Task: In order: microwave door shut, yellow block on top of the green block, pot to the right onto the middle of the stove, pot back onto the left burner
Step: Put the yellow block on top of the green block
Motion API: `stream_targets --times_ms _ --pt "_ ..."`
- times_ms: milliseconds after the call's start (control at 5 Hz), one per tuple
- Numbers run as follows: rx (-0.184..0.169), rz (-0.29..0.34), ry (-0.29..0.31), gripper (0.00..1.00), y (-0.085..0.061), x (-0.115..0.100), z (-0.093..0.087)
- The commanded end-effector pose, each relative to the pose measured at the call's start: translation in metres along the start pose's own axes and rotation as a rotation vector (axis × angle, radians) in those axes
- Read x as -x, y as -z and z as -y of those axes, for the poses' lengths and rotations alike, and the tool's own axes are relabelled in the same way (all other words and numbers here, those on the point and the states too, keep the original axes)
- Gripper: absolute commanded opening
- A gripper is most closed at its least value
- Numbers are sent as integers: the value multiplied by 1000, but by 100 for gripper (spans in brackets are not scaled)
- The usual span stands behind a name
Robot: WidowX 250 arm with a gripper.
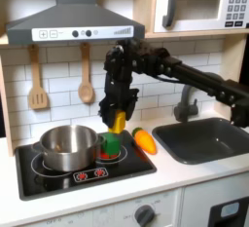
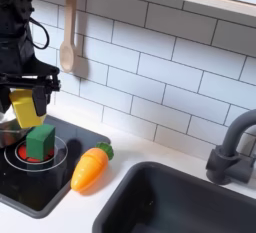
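The microwave door [image 1: 199,5] lies flush with its housing at the upper right of the first exterior view, grey handle on its left side. My gripper [image 1: 119,112] [image 2: 27,93] is shut on the yellow block [image 1: 119,123] [image 2: 24,109], which hangs upright just over the green block [image 1: 111,143] [image 2: 40,140]. The green block sits on the red centre of the right burner of the black stove [image 1: 58,180]. The steel pot [image 1: 68,146] stands on the left burner, which it mostly hides. Whether yellow touches green I cannot tell.
An orange carrot toy [image 1: 144,140] [image 2: 90,167] lies on the counter just off the stove's right edge. Beyond it are the dark sink [image 1: 206,139] [image 2: 180,203] and a grey faucet [image 2: 235,149]. A wooden spoon [image 1: 86,80] [image 2: 68,45] and spatula [image 1: 37,85] hang on the tiled wall.
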State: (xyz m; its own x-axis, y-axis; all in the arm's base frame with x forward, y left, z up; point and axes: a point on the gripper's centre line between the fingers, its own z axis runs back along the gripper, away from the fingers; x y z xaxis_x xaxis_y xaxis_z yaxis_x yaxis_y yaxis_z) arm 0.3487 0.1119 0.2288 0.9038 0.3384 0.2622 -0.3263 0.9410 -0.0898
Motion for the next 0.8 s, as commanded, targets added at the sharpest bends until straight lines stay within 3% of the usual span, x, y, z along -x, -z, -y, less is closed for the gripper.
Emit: stream_targets --times_ms 0,200,600 --pt "-17 -34 -14 0 15 -7 -1" --pt "-12 -44 -32 0 23 -6 3" --pt "-4 -38 -18 0 22 -6 16"
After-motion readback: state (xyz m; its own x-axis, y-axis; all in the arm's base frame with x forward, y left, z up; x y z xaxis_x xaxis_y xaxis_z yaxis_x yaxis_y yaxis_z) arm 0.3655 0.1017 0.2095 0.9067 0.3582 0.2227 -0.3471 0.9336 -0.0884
